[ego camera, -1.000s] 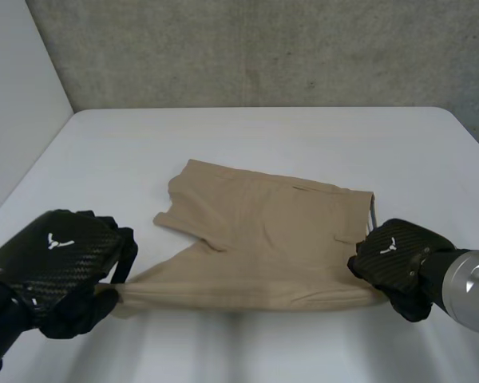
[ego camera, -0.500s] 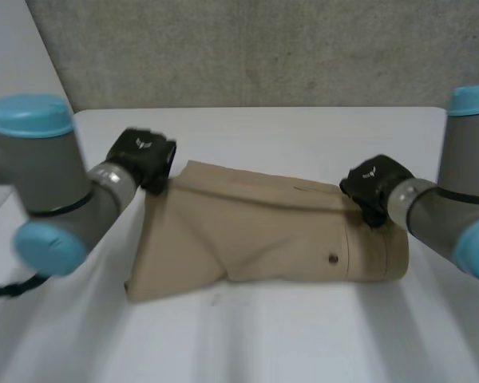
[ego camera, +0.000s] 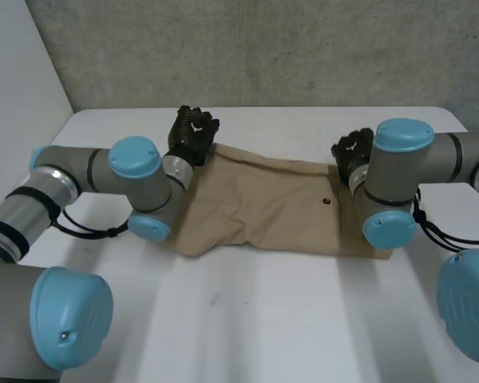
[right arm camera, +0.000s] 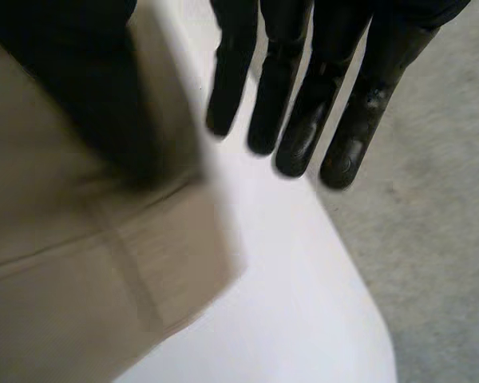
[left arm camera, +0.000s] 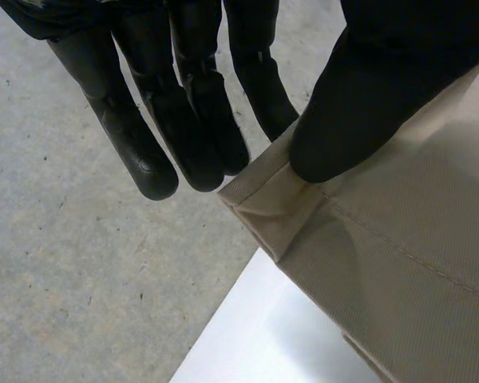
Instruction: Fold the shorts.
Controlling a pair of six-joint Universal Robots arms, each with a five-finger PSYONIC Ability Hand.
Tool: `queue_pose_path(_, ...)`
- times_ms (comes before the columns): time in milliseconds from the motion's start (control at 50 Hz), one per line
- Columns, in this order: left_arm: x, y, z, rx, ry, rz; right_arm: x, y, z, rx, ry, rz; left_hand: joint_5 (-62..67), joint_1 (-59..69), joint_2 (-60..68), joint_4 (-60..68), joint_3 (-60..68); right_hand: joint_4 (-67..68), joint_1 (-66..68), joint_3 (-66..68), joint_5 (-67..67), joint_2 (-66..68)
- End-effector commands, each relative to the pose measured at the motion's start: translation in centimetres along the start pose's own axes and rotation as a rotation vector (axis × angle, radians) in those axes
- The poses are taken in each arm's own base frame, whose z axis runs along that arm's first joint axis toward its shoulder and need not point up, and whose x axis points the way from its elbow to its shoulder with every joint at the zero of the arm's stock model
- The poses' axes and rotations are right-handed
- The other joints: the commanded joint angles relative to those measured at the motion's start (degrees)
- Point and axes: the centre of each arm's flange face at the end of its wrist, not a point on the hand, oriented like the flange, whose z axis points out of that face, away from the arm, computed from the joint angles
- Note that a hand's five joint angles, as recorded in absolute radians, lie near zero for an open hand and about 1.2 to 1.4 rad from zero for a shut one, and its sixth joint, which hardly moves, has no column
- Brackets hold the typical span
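Note:
The tan shorts (ego camera: 271, 211) lie folded in half on the white table (ego camera: 303, 319), fold line toward me and a dark button facing up. My left hand (ego camera: 193, 132) is at their far left corner. There its thumb (left arm camera: 359, 96) presses the hem corner (left arm camera: 279, 215) against its straight fingers (left arm camera: 184, 120), so it is shut on the shorts. My right hand (ego camera: 351, 152) is at the far right corner. Its fingers (right arm camera: 303, 96) are straight and clear of the cloth (right arm camera: 80, 263), over bare table, while its thumb (right arm camera: 80, 88) hovers over the cloth.
Both hands are close to the table's far edge (ego camera: 303, 108), with a grey concrete wall (ego camera: 263, 48) beyond it. My arms reach across the table on either side of the shorts. Bare tabletop (ego camera: 247, 335) stretches in front of the fold.
Both hands carried the near edge of the shorts away from me and laid it on the far edge, folding them in half. The right hand's fingers have come off the cloth.

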Motion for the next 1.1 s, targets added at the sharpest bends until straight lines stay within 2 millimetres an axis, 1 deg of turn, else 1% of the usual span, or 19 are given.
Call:
queue_pose_path(20, 2.5, -0.3, -1.3, 0.027, 0.026, 0.019, 4.8, -4.3, -0.7, 0.145, 0.126, 0.096, -55.2, -54.9, -58.6, -58.5, -58.3, -42.4, -31.7, -42.8, -42.3, -41.7)
queue_pose_path(40, 1.9, -2.1, -1.4, 0.058, 0.01, 0.018, 5.7, -5.1, -1.2, 0.162, 0.138, 0.123, -55.0, -54.7, -58.4, -58.3, -58.1, -42.4, -31.7, -42.8, -42.3, -41.7)
queue_pose_path(60, 1.9, -2.1, -1.4, 0.058, 0.01, 0.018, 6.5, -5.7, -1.8, 0.174, 0.144, 0.149, -55.0, -54.7, -58.4, -58.3, -58.1, -42.4, -31.7, -42.8, -42.3, -41.7)
queue_pose_path(100, 0.6, -4.2, -2.2, 0.078, -0.009, 0.019, 8.2, -7.4, -3.6, 0.205, 0.148, 0.222, -55.0, -54.7, -58.4, -58.3, -58.1, -42.4, -31.7, -42.8, -42.3, -41.7)
queue_pose_path(160, -1.2, -6.0, -3.8, 0.056, -0.031, 0.008, 9.1, -8.2, -5.5, 0.215, 0.129, 0.27, -54.9, -54.5, -58.2, -58.1, -57.9, -42.4, -31.7, -42.8, -42.3, -41.7)
queue_pose_path(240, -3.0, -8.6, -6.3, 0.03, -0.04, -0.032, 9.2, -8.2, -9.5, 0.163, 0.037, 0.288, -54.2, -53.8, -57.5, -57.4, -57.3, -42.4, -31.7, -42.8, -42.3, -41.7)
queue_pose_path(260, -3.4, -9.2, -7.5, 0.012, -0.035, -0.067, 8.7, -7.5, -10.7, 0.121, -0.01, 0.285, -54.0, -53.7, -57.4, -57.3, -57.1, -42.4, -31.7, -42.8, -42.3, -41.7)
queue_pose_path(320, -4.1, -10.0, -9.5, -0.013, -0.022, -0.129, 7.8, -5.8, -12.1, 0.041, -0.074, 0.285, -54.0, -53.7, -57.4, -57.3, -57.1, -42.4, -31.7, -42.8, -42.3, -41.7)
queue_pose_path(340, -4.6, -10.4, -10.8, -0.033, -0.018, -0.172, 7.2, -4.2, -12.7, -0.016, -0.107, 0.291, -53.8, -53.5, -57.2, -57.1, -56.9, -42.4, -31.7, -42.8, -42.3, -41.7)
queue_pose_path(420, -5.4, -10.0, -13.6, -0.115, -0.006, -0.266, 5.7, -1.1, -13.8, -0.12, -0.17, 0.345, -53.7, -53.3, -57.0, -56.9, -56.8, -35.8, -25.1, -36.2, -35.7, -35.1)
queue_pose_path(480, -5.7, -9.6, -14.6, -0.151, -0.005, -0.299, 4.8, 0.7, -14.4, -0.16, -0.204, 0.409, -53.7, -53.3, -57.0, -56.9, -56.8, -27.7, -17.0, -28.1, -27.6, -27.0)
queue_pose_path(500, -5.6, -8.8, -16.0, -0.205, 0.003, -0.344, 4.7, 1.1, -14.5, -0.163, -0.209, 0.425, -53.5, -53.2, -56.9, -56.8, -56.6, -26.0, -15.3, -26.4, -25.9, -25.3)
queue_pose_path(580, -4.8, -7.8, -18.1, -0.279, 0.026, -0.391, 3.9, 2.8, -14.4, -0.148, -0.215, 0.455, -53.5, -53.2, -56.9, -56.8, -56.6, -19.1, -8.4, -19.5, -19.0, -18.4)
queue_pose_path(740, -3.8, -6.7, -20.3, -0.348, 0.052, -0.401, 2.7, 4.6, -13.0, -0.124, -0.199, 0.454, -53.7, -53.3, -57.0, -56.9, -56.8, -12.7, -2.0, -13.1, -12.6, -12.0)
queue_pose_path(900, -3.7, -6.5, -20.6, -0.36, 0.056, -0.403, 1.8, 6.0, -12.0, -0.157, -0.204, 0.449, -53.7, -53.3, -57.0, -56.9, -56.8, -9.3, 1.3, -9.8, -9.2, -8.7)
queue_pose_path(920, -3.7, -6.5, -20.6, -0.36, 0.054, -0.403, 1.8, 6.3, -11.6, -0.16, -0.197, 0.447, -53.7, -53.3, -57.0, -56.9, -56.8, -3.7, 7.0, -4.1, -3.6, -3.0)
queue_pose_path(980, -3.7, -6.5, -20.6, -0.359, 0.054, -0.403, 2.6, 6.8, -11.1, -0.158, -0.167, 0.448, -53.7, -53.3, -57.0, -56.9, -56.8, 27.5, 38.2, 27.1, 27.6, 28.2)
queue_pose_path(1020, -3.9, -6.6, -20.6, -0.354, 0.05, -0.402, 2.8, 7.0, -10.9, -0.158, -0.16, 0.448, -53.7, -53.3, -57.0, -56.9, -56.8, 27.6, 38.3, 27.2, 27.7, 28.3)
queue_pose_path(1100, -4.1, -7.0, -20.6, -0.342, 0.044, -0.403, 5.0, 7.8, -10.2, -0.173, -0.104, 0.448, -53.8, -53.5, -57.2, -57.1, -56.9, 27.6, 38.3, 27.2, 27.7, 28.3)
